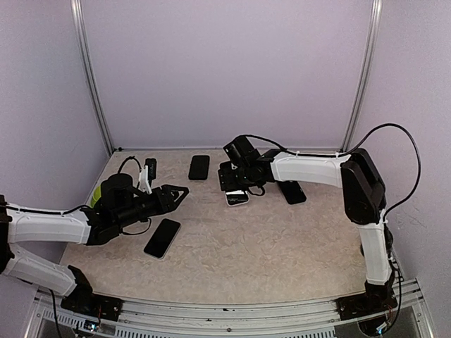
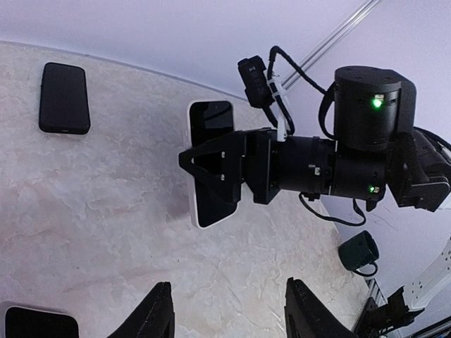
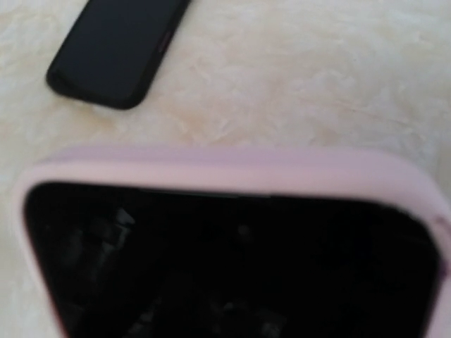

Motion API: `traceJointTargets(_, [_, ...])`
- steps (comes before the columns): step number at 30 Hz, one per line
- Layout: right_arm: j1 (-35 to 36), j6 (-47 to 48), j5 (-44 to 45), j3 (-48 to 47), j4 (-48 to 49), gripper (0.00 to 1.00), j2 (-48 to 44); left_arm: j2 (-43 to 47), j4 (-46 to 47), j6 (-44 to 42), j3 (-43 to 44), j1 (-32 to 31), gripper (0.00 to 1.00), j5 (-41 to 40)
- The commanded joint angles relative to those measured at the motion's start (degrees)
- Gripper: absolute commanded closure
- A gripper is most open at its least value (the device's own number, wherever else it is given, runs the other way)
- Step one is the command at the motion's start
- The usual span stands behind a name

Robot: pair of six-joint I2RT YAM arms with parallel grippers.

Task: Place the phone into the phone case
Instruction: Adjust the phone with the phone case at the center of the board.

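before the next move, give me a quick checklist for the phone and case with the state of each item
1. Pink case rim wraps the phone along the end seen in the right wrist view: ok.
2. All four corners seated in the case: cannot tell, only one end shows up close.
3. Right gripper sits directly over the cased phone: ok.
4. Right gripper open or shut: open.
5. Left gripper open, empty and apart from the cased phone: ok.
6. Black phone at the back lies apart from the cased one: ok.
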State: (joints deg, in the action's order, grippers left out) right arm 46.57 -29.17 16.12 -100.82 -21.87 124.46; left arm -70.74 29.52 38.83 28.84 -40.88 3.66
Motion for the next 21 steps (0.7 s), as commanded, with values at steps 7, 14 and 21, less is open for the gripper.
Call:
traceJointTargets(7, [-3.4,-10.0,-1.6,-12.1,-2.8,0.22,8.8,3.0,-0.7,-0.2,-0.9,0.3,0.47,-2.6])
traceJointTargets(14, [-4.9,-11.9,-2.3,-13.7,-1.8,0.21,11.7,2.9,-0.9,0.1,-1.0,0.3,0.48,-2.8])
traceJointTargets(21, [-5.6,-12.4,-3.7,-14.6,-1.9,0.19,14.3,2.8,-0.4,0.4,-1.4,0.3,0.48,-3.1])
